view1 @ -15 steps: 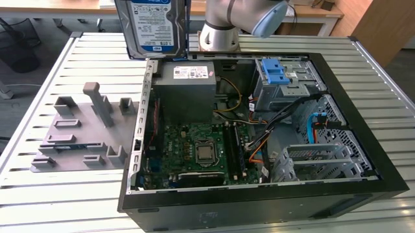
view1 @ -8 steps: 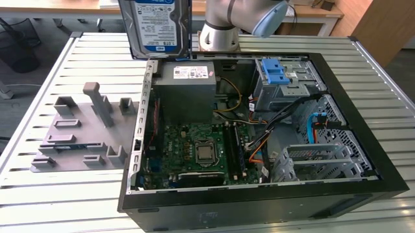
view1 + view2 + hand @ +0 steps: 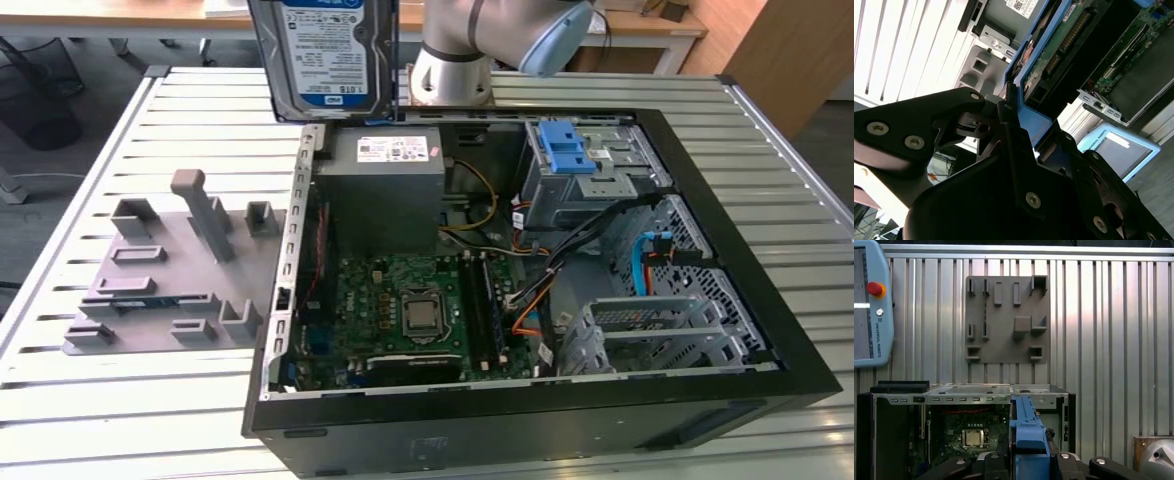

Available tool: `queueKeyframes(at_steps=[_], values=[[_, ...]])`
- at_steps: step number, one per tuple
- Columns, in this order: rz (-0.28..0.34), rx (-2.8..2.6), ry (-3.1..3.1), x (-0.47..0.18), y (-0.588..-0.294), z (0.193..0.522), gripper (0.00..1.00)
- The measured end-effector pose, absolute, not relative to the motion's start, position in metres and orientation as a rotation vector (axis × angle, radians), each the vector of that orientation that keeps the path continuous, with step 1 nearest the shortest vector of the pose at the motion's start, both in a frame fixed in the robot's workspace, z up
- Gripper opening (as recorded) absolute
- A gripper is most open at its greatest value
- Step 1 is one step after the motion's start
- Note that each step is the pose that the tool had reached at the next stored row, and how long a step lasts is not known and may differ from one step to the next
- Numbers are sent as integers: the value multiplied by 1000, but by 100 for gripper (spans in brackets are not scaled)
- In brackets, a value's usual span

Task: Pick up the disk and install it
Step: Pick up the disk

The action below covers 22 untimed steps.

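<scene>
The disk (image 3: 327,55), a silver drive with a white-and-blue label in a blue carrier bracket, hangs upright in the air above the far rim of the open computer case (image 3: 747,250), over its left corner in the exterior view. In the second wrist view my gripper (image 3: 1014,125) is shut on the carrier's blue edge, and the disk's green circuit-board side (image 3: 1051,52) faces that camera. The first wrist view looks along the disk (image 3: 1026,432) edge-on, with my gripper (image 3: 1029,460) clamped around it.
Inside the case are a grey power supply (image 3: 387,190), the motherboard (image 3: 407,310) and a metal drive cage with a blue latch (image 3: 567,150). A grey fixture plate (image 3: 160,270) lies on the slatted table, on the exterior view's left. A teach pendant (image 3: 869,305) rests on the table.
</scene>
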<state>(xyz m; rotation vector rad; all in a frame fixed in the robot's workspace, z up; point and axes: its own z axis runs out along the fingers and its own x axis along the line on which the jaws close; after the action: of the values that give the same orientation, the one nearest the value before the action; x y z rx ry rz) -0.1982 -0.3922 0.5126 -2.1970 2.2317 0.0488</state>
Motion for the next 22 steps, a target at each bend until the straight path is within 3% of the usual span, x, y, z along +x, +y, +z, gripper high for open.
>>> queueKeyframes(at_steps=[22], values=[[49,-2197,2232,-183,-392,513,37]])
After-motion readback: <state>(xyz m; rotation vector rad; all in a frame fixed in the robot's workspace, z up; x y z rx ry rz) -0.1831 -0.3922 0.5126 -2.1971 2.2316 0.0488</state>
